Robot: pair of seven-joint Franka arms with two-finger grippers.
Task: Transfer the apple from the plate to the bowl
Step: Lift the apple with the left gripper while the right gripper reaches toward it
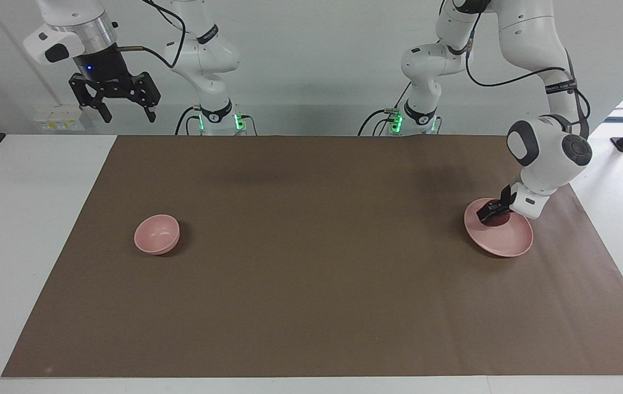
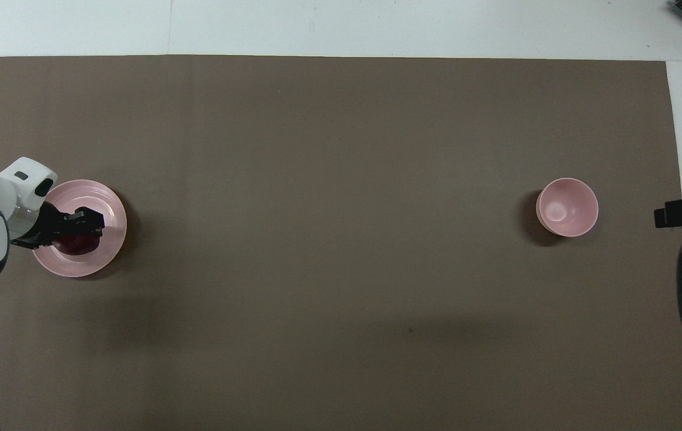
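So the right gripper [image 1: 125, 114] just hangs in the air by the middle of the mat's edge at the right arm's end, jaws spread wide with nothing in them; that arm is waiting. Out on the big brown paper mat [image 1: 311, 273], the left gripper [image 1: 496, 213] is down on the wide shallow pale pink plate [image 1: 508, 243] close to the mat's edge at the left arm's end, clamped on the small dark red apple [image 2: 80, 244], which sits in the plate. The small deep pale pink bowl [image 1: 157, 234] sits toward the right arm's end of the mat, well apart from the plate.
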